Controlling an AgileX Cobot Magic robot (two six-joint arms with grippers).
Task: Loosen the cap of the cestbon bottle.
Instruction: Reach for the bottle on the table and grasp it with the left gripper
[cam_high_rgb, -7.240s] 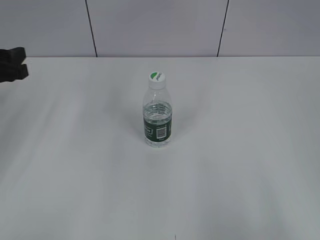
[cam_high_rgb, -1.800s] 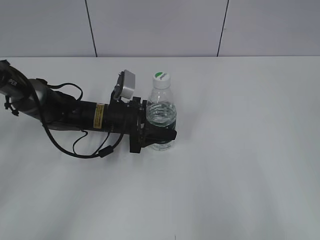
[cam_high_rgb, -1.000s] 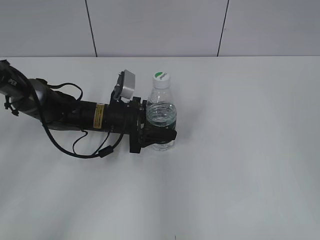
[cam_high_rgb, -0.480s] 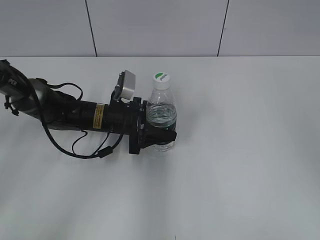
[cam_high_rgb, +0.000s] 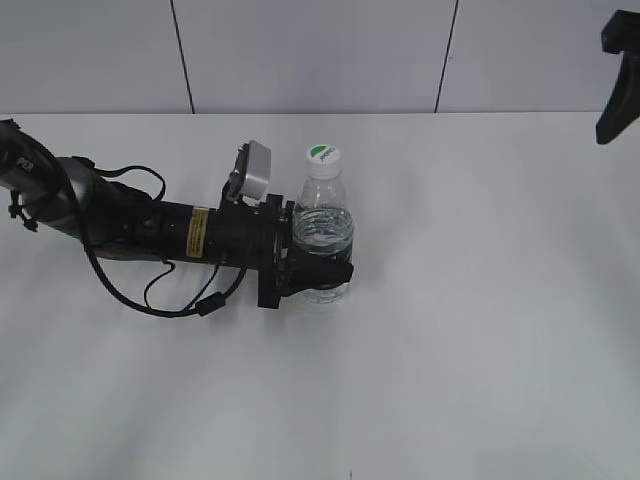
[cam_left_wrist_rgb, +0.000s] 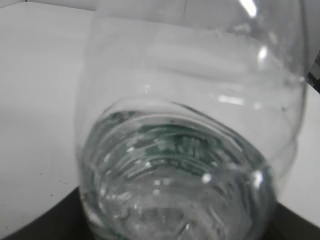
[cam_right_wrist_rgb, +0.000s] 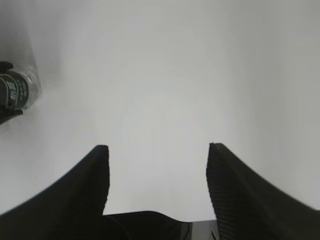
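The cestbon bottle (cam_high_rgb: 321, 225) stands upright at the table's middle, clear with a dark green label band low down. Its white cap (cam_high_rgb: 322, 158) with a green mark is on top. My left gripper (cam_high_rgb: 325, 272) reaches in from the left and is shut on the bottle's lower body. In the left wrist view the bottle (cam_left_wrist_rgb: 190, 130) fills the frame and hides the jaws. My right gripper (cam_high_rgb: 618, 70) shows at the top right edge, far from the bottle. In the right wrist view it (cam_right_wrist_rgb: 157, 150) is open and empty, with the bottle's label (cam_right_wrist_rgb: 17, 92) at the far left.
The white table (cam_high_rgb: 480, 330) stretches all round the bottle. The left arm with its cables (cam_high_rgb: 150, 235) lies across the left half. A panelled wall (cam_high_rgb: 320, 50) stands behind the table's back edge.
My right gripper has come into view at the top right. My left gripper has come in and shut on the bottle, which has barely moved.
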